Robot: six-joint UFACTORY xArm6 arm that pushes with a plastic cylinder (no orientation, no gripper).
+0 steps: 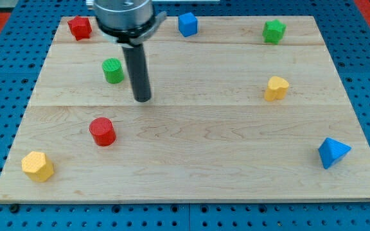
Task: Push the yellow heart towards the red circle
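The yellow heart [276, 88] lies on the wooden board at the view's right, about mid-height. The red circle [102, 131] lies at the view's left, lower down. My tip [142, 99] rests on the board left of centre, above and to the right of the red circle and far to the left of the yellow heart. It touches no block.
A green circle [113, 70] sits just left of the rod. A red block [79, 27] is at the top left, a blue block [187, 24] at top centre, a green block [274, 31] at top right. A yellow hexagon [38, 166] is bottom left, a blue triangle [333, 153] bottom right.
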